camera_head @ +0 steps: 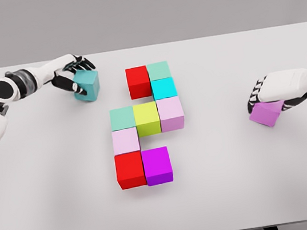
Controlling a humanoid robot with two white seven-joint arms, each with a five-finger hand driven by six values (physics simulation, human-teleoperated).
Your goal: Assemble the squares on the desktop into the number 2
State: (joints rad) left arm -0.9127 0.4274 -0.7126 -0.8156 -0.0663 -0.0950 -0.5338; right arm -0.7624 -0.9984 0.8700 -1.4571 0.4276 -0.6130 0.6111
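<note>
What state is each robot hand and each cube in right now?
Left robot hand: shut on teal cube.
Teal cube: held, tilted, apart from the figure.
Right robot hand: shut on purple cube.
Purple cube: held at the table's right side.
Nine placed cubes, from red cube to magenta cube: resting flat, adjoining.
Table: bears all.

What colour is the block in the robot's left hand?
Teal. The block in the left hand shows best in the head view.
</note>
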